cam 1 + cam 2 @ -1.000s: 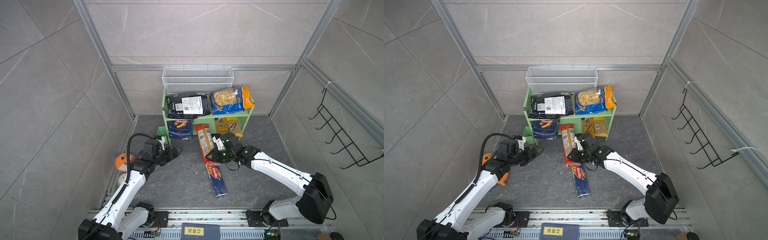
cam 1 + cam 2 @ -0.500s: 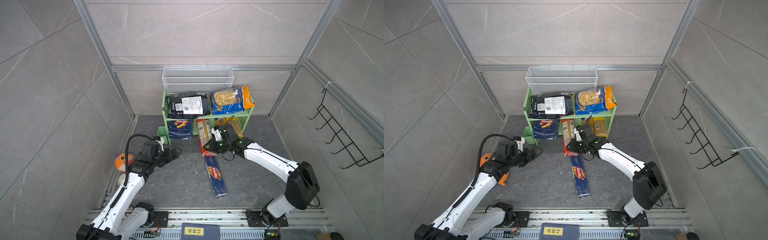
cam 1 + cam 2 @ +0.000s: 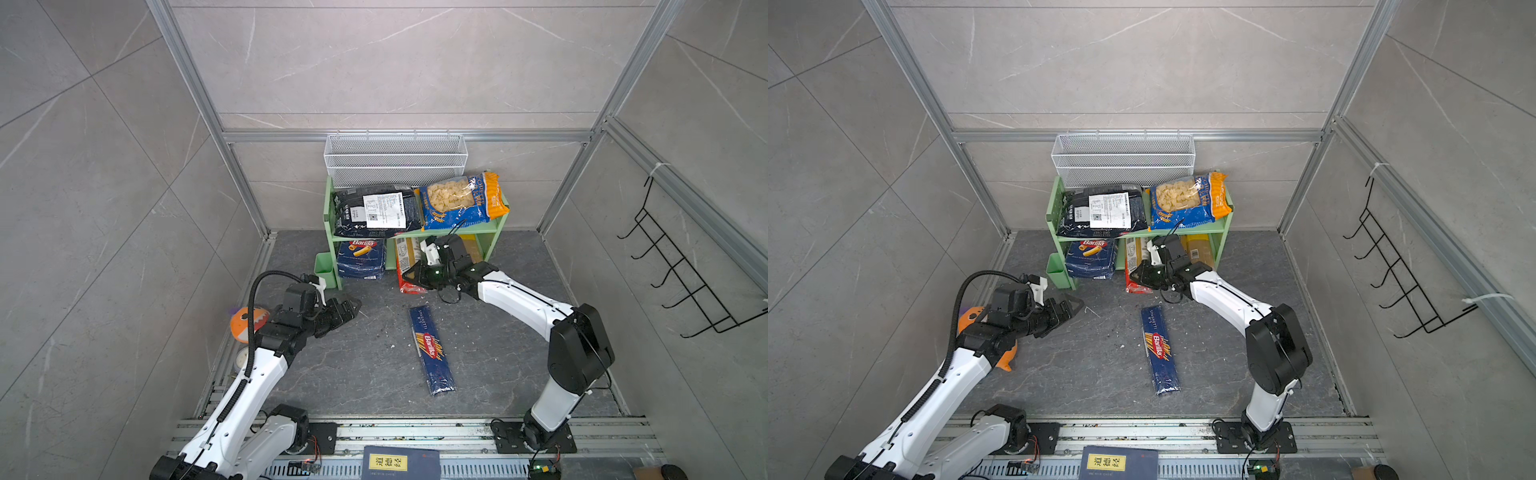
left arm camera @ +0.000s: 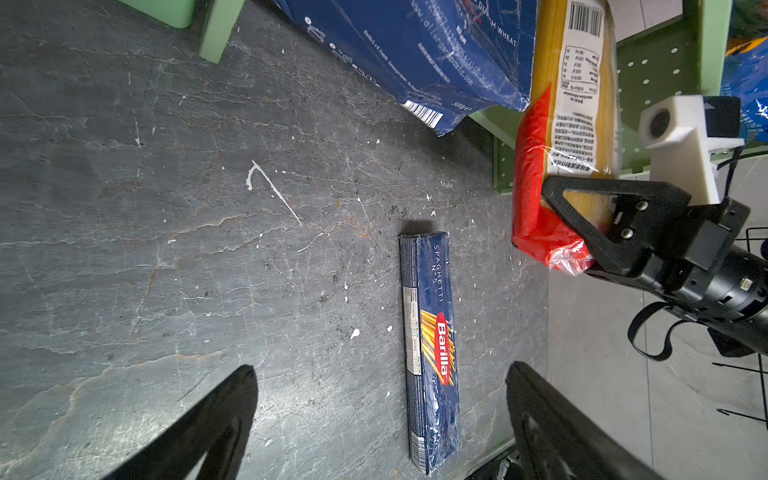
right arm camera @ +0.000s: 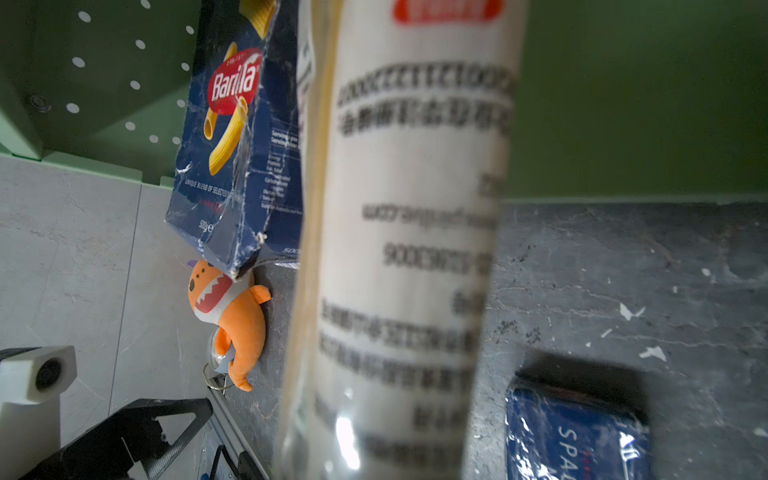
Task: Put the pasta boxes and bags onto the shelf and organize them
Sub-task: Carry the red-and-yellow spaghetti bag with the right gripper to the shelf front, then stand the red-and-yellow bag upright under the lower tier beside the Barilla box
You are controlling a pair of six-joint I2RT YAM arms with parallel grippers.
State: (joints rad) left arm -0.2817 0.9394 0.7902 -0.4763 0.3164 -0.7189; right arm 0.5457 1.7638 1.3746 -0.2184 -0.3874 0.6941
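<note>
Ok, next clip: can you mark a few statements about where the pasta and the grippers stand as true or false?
1. The long spaghetti box lies flat on the floor, outside the shelf. True.
2. The left gripper holds the rigatoni box. False: it is open and holds nothing; that box sits in the shelf's lower tier.
3. The right gripper is shut on a red and yellow spaghetti pack. True.
4. The black bag lies on the floor. False: it is on the top tier, beside the shell pasta bag.
</note>
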